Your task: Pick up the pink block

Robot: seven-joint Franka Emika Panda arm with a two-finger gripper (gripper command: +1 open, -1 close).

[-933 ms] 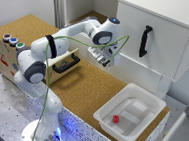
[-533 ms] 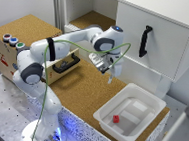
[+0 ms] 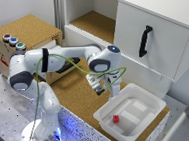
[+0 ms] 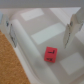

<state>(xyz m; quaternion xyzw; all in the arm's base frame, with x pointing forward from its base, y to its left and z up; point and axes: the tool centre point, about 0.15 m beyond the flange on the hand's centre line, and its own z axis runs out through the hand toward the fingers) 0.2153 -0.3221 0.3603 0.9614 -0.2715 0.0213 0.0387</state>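
We see the pink block (image 3: 116, 119) lying on the floor of a white tray (image 3: 150, 95) that sits on the cork surface (image 3: 75, 91) toward the exterior view's right. Our gripper (image 3: 104, 86) hangs above the tray's near-left rim, apart from the block and not touching it. In the wrist view the pink block (image 4: 50, 54) rests on the tray's pale floor between our two fingers (image 4: 68, 36), which stand well apart with nothing held; the block looks closer to one of them. A white cabinet with a black handle (image 3: 145, 40) stands behind the tray, and three coloured buttons (image 3: 14, 42) sit on a box at the exterior view's left
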